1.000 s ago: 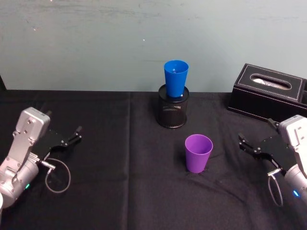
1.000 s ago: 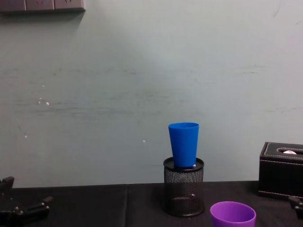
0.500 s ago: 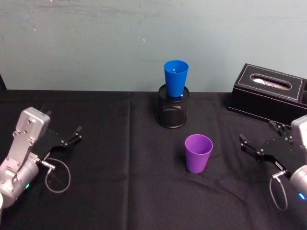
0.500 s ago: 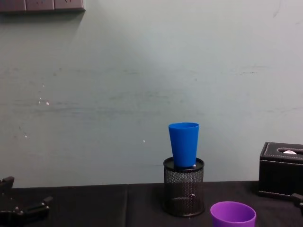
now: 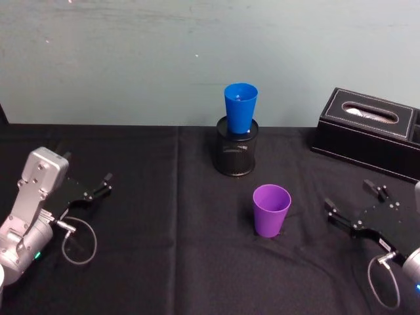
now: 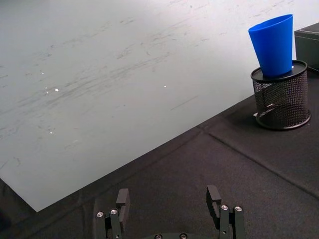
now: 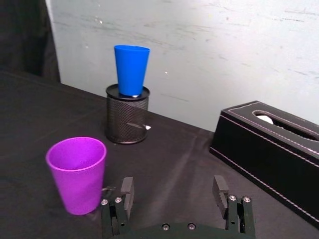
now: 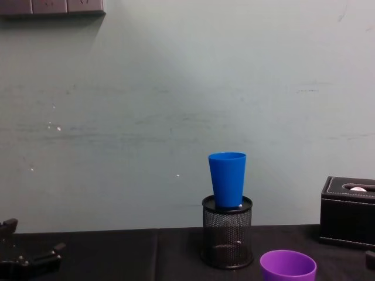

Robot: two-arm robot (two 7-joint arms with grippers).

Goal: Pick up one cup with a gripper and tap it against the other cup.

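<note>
The right gripper (image 5: 348, 197) is held wide open and empty, nothing being touched, low over the black cloth (image 5: 170, 269) to the right of the purple cup (image 5: 271, 210) and apart from it. The cup is set upright, mouth up, in front of the mesh pen holder (image 5: 236, 157), on which the blue cup (image 5: 240, 108) is seated. The purple cup is judged light, thin-walled and slippery, so it is best taken mid-wall with gentle pressure. The left gripper (image 5: 104, 184) is parked open at the far left.

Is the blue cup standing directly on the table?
No, the blue cup stands on top of the black mesh holder.
</note>
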